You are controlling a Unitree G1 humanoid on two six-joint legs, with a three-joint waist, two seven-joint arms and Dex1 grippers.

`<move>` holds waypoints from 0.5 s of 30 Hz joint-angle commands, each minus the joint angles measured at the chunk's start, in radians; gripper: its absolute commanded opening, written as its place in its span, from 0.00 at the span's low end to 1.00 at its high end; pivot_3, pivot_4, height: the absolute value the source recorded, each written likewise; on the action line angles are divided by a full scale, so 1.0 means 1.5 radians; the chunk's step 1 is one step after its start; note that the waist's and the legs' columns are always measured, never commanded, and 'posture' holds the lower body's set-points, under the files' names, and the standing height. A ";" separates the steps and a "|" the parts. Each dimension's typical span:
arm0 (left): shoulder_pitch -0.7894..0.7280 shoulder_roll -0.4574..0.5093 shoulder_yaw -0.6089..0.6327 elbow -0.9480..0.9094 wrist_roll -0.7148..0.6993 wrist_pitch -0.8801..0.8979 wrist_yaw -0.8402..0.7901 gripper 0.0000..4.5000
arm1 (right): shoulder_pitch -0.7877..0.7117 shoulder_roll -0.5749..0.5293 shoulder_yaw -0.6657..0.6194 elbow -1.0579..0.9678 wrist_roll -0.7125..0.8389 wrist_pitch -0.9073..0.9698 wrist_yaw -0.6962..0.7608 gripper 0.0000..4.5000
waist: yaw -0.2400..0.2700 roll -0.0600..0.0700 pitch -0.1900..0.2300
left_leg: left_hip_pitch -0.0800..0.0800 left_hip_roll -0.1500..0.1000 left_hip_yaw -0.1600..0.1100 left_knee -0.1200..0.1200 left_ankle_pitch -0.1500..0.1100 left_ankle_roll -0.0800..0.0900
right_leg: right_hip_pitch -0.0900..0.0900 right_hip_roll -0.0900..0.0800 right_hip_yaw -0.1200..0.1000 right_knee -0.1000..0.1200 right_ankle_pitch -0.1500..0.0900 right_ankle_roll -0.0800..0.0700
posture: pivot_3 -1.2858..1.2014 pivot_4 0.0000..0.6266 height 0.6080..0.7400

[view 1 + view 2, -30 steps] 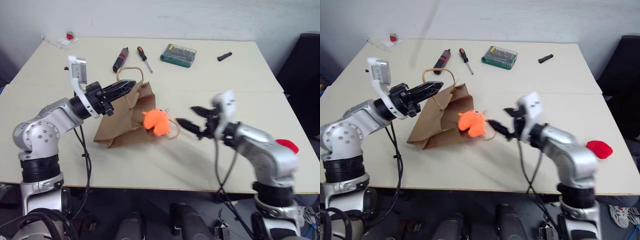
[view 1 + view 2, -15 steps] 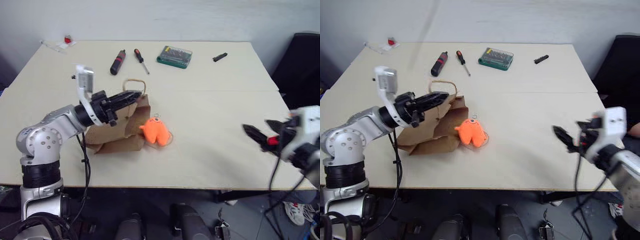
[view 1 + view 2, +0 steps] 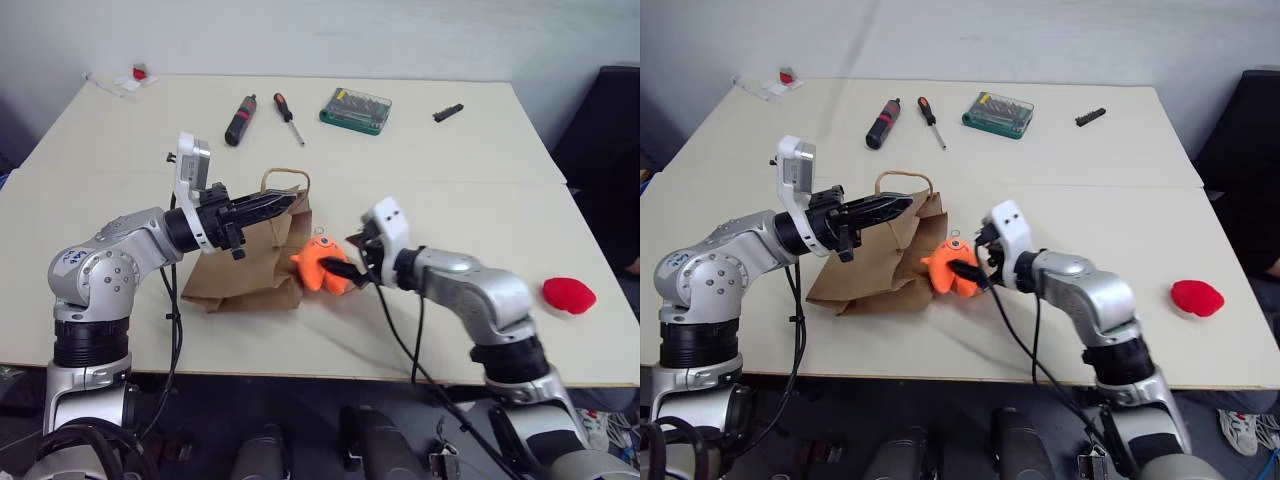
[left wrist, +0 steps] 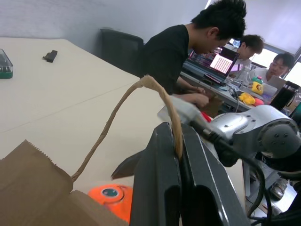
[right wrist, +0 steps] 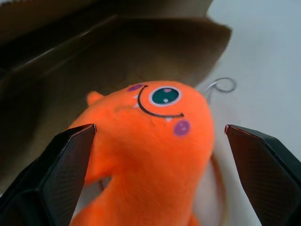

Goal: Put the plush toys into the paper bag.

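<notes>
The orange plush fish (image 3: 320, 268) sits on the table (image 3: 430, 210) right at the mouth of the brown paper bag (image 3: 250, 262), on the bag's 3 o'clock side, its round eye turned up. In the right wrist view the toy (image 5: 150, 155) lies between the two black fingers (image 5: 51, 174), which stand wide apart on either side of it; the left finger seems to brush the fur, though I cannot tell whether it truly touches. The right gripper (image 3: 345, 262) is thus spread wide about the fish and not closed on it.

The bag lies slumped on its side near the table's middle (its open end toward 3 o'clock). The left gripper (image 3: 285, 203) is pinched tight on one twisted-paper loop handle (image 4: 141, 108), holding the bag's top edge lifted off the table; the handle arches up and over the closed fingertips.

The red plush toy (image 3: 569, 295) rests well apart, at the table's 4 o'clock edge, beyond the right arm.

Toward 12 o'clock, along the far side of the table, lie a black-handled tool (image 3: 240, 120), a screwdriver (image 3: 288, 116) just beside it, a green bit case (image 3: 356, 109) and a small black part (image 3: 448, 113). At 11 o'clock, in the far corner, sits a small red item on clear wrapping (image 3: 137, 74).
</notes>
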 commanded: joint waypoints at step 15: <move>-0.015 0.001 -0.003 -0.023 0.005 -0.007 -0.019 0.00 | -0.061 0.023 -0.051 -0.002 0.020 -0.008 0.073 0.01 | -0.001 0.000 0.000 | 0.000 0.000 0.000 0.000 0.000 0.000 | 0.000 -0.001 0.000 0.000 0.000 0.000 | 0.52 0.24 1.00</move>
